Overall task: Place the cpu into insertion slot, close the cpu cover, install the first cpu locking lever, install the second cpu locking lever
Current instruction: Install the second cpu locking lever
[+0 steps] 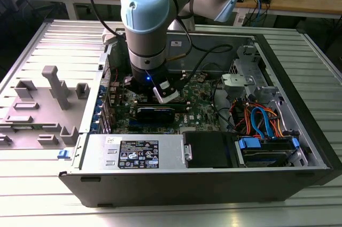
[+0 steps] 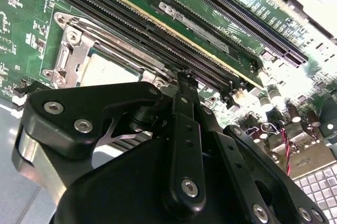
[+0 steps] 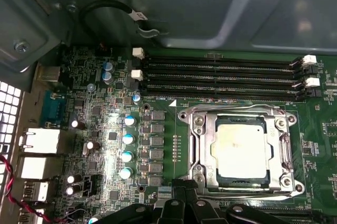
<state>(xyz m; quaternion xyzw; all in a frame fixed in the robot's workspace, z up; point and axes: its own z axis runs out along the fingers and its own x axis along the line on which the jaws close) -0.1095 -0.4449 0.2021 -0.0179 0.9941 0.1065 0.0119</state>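
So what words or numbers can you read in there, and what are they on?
Black-and-white sticker on the grey metal box: too small to read.
White print on the green circuit board: blurred, unreadable.
Dull silver square cpu: faint marks, unreadable.
Nothing can be quoted.

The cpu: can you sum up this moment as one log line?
cpu: in slot | cover: closed over it | claw: beside slot

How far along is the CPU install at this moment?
Done: the cpu sits in the insertion slot, and the cpu cover lies closed around it. In hand: the gripper sits at the slot's edge. Left: I cannot tell whether either locking lever is latched.
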